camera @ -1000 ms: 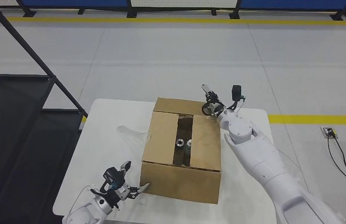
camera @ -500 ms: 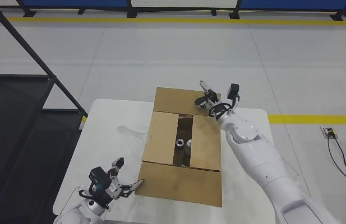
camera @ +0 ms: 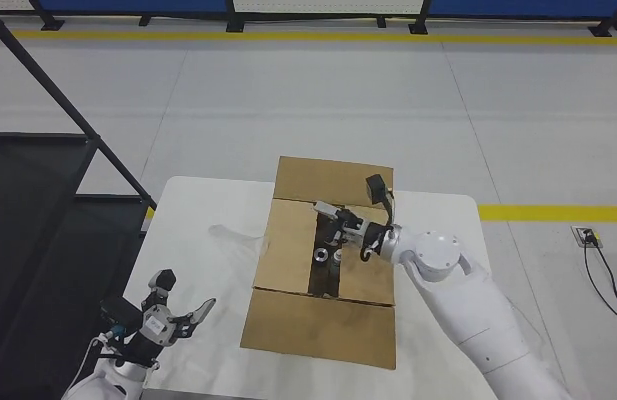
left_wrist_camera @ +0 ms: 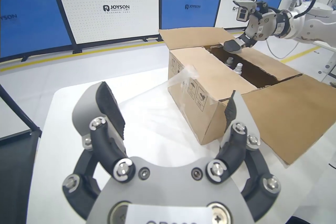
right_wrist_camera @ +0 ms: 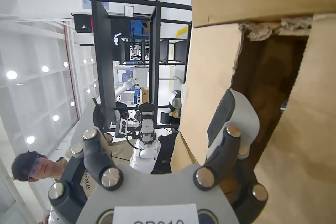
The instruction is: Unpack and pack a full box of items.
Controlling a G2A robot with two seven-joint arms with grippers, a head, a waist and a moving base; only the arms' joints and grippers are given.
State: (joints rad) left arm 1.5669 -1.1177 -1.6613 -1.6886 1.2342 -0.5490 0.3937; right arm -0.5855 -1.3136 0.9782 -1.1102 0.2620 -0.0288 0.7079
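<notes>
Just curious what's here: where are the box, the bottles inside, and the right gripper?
box [camera: 288, 245]: top view, top flap.
bottles [camera: 319, 254]: top view, one bottle's cap.
right gripper [left_wrist_camera: 237, 25]: left wrist view, between its fingertips.

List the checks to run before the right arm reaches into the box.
1. Right gripper open: ok, jaws spread.
2. It sits over the slot in the box: ok.
3. Slot wide enough to reach through: not ok, it seems; two flaps lie across the top.
4. Bottles upright in the slot: ok, two caps face up.
5. Left gripper apart from the box: ok, open near a corner of the table.
6. Contents under the flaps: cannot tell.
</notes>
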